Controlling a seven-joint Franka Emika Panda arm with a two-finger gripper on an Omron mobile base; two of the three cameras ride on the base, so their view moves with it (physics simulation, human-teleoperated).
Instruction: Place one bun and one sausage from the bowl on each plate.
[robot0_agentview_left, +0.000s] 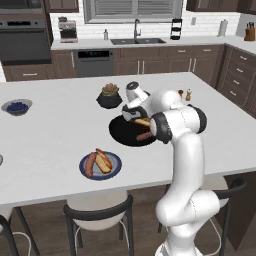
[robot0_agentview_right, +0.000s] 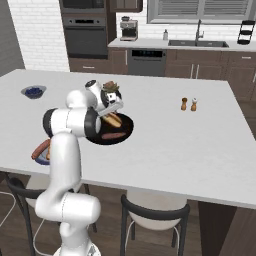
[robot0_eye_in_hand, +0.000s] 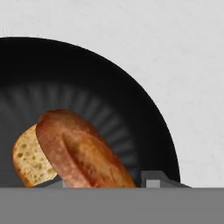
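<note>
Gripper down in the bowl, fingers either side of a bun.
Can't tell whether it's clamped. Bowl sits mid-frame in left base view; blue-rimmed plate lower left holds bun and sausage.

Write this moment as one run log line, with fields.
stage: second bun pickup | gripper: closing around bun in black bowl | sausage: in bowl | blue-rimmed plate: bun and sausage placed

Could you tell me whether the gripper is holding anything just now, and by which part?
The gripper straddles the bun in the black bowl; a firm hold cannot be told.
</note>
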